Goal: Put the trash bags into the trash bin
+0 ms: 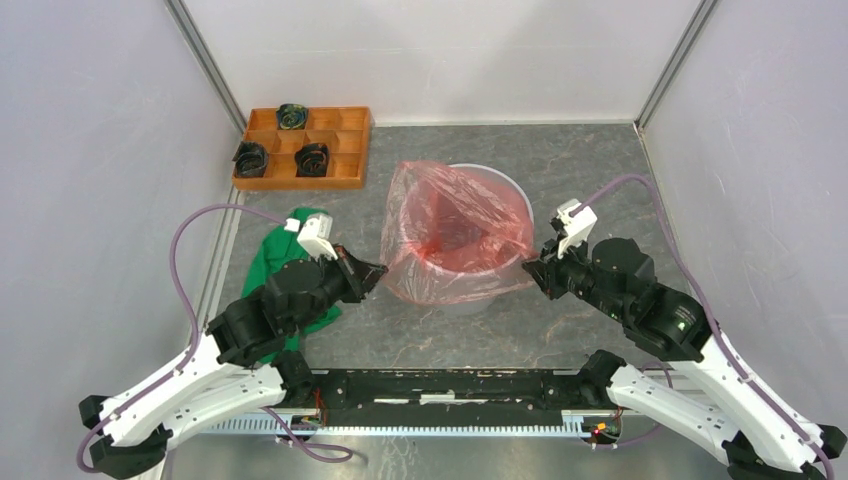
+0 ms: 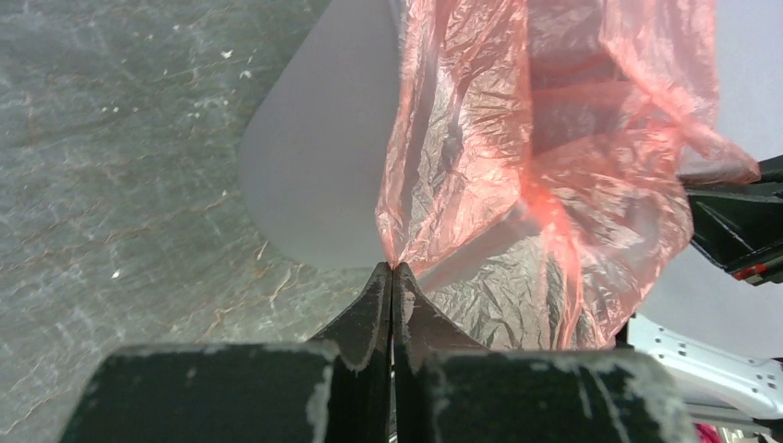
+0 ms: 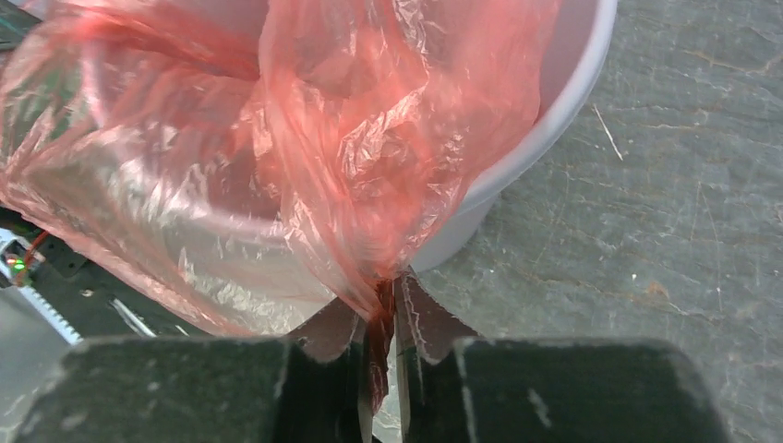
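Observation:
The red-orange trash bag is draped over and into the pale grey trash bin in the middle of the table, its mouth spread wider than the rim. My left gripper is at the bin's left side, shut on the bag's edge, with the bin's wall just behind. My right gripper is at the bin's right side. In the right wrist view its jaws pinch a bunched fold of the bag beside the bin.
A compartmented wooden tray holding small black rolls stands at the back left. A green cloth lies under my left arm. Metal frame posts and white walls close in the table on both sides.

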Action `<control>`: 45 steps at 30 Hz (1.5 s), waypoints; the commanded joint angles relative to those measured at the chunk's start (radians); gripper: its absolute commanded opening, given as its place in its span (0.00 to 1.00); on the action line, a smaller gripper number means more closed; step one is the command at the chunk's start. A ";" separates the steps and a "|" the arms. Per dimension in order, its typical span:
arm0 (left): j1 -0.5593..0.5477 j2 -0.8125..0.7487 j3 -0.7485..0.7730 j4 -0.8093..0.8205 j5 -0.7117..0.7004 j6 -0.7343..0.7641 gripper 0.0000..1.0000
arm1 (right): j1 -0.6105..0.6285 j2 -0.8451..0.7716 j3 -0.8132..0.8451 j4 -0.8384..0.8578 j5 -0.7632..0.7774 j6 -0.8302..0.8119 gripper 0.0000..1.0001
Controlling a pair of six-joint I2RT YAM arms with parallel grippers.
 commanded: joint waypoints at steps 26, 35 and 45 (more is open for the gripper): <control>0.006 0.209 0.155 -0.307 -0.204 0.162 0.50 | 0.001 -0.038 0.144 -0.098 0.150 -0.194 0.98; 0.191 0.179 0.260 -0.294 0.037 0.339 0.94 | 0.001 0.194 0.270 0.092 -0.228 -0.397 0.95; 0.554 0.258 0.231 -0.078 0.538 0.372 0.97 | 0.180 0.450 0.422 0.075 0.168 -0.478 0.89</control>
